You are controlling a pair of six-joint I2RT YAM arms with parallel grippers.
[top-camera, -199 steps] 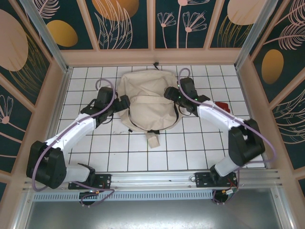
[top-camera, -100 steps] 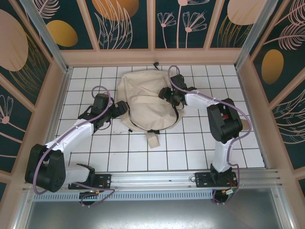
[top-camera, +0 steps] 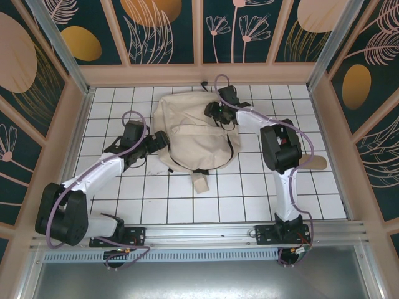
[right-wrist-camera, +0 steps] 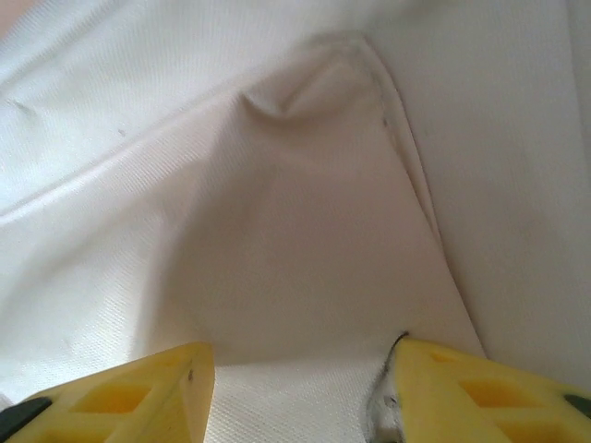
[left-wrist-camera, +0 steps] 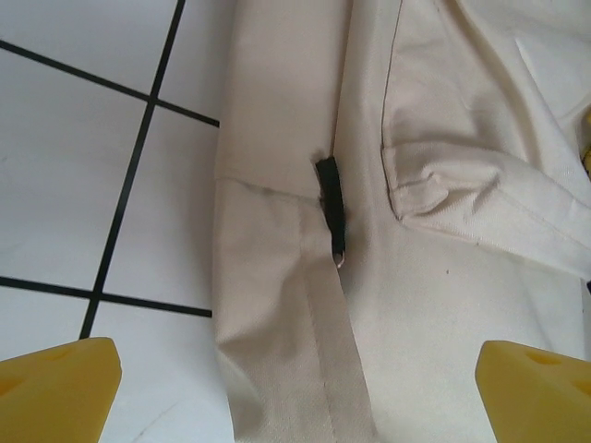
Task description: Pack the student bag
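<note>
Item: one student bag, beige fabric, lying flat on the far middle of the white tiled table, front pocket up. One black top loop at its far edge. One beige strap end trails off its near edge. One black zipper pull with a small metal ring shows in the left wrist view, beside a beige strap. Left gripper, one: just beside the bag's left edge, claw released, fingers wide apart, nothing between them. Right gripper, one: on the bag's far right part, fingers partly apart over a raised fold of fabric; whether it pinches the fold cannot be told. One tan flat object at the right, partly hidden behind the right arm, kind unclear.
</note>
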